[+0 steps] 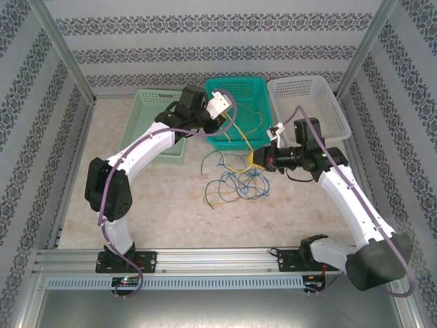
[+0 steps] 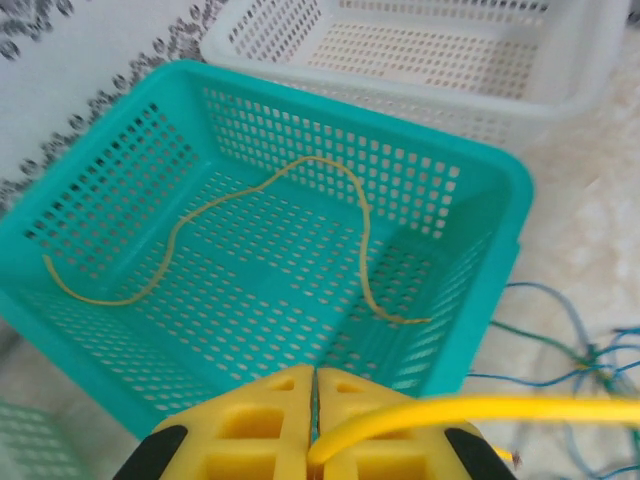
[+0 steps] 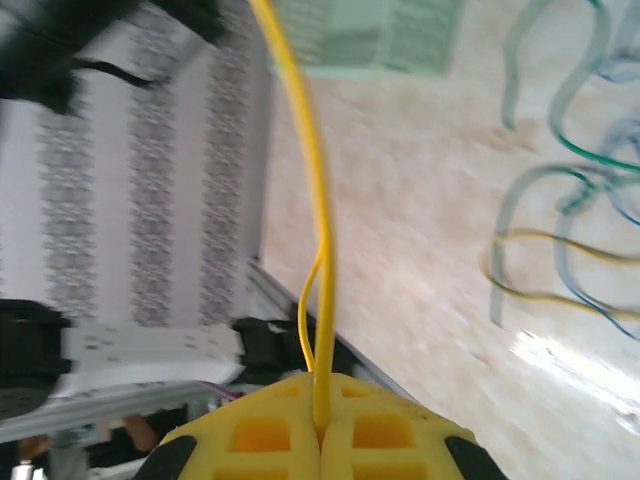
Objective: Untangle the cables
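Flagging risks first: the left pincer (image 2: pixel 315 385) is pressed together on the held yellow cable (image 2: pixel 480 408), right by the teal basket (image 2: pixel 330 108). The right pincer (image 3: pixel 320 395) is also clamped on a yellow strand, and from the overhead view we judge it's the same cable strung between the two. The wire is very thin, so if either arm pulls hard it could slide out of the pads. We can't see whether the cable is free of the tangle (image 1: pixel 235 179) on the tabletop (image 1: pixel 171 212). If it isn't, pulling would likely cinch the knot tighter or drag the whole bundle along. With the left arm that close to the basket, a slack loop could snag the rim, or hook the loose yellow cable (image 2: pixel 250 195) lying inside and haul it back out. Counts: two pincers, both closed on wire. Three baskets: the teal basket in the middle, the light green basket (image 1: pixel 153 92) to its left, the white basket (image 1: pixel 300 80) to its right. Cables: one yellow in the teal basket, one yellow held, plus the tangle with blue, dark green and at least one more yellow strand. We can't split the tangle into an exact number because the strands overlap too much.
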Robot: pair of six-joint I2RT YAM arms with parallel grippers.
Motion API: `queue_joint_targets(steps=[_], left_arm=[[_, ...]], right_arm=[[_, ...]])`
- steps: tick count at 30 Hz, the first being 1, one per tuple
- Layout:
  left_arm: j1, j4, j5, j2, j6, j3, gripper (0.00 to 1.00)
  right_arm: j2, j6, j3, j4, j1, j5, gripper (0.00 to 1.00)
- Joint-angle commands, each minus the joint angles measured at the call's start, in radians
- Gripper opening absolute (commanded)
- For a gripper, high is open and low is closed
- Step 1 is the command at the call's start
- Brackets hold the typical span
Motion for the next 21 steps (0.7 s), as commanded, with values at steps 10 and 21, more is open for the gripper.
queue_joint_targets(steps=[10, 21], left_arm=[[-0.028, 0.226, -0.270, -0.001, 0.414, -0.045, 0.13], [-0.028, 0.254, -0.510, 0.083, 0.187, 0.113, 0.87]], right_arm=[[0.215, -0.278, 0.271, -0.298, 0.077, 0.270, 0.00], [0.346, -0.160, 0.429, 0.029, 0.000, 0.408, 0.00]])
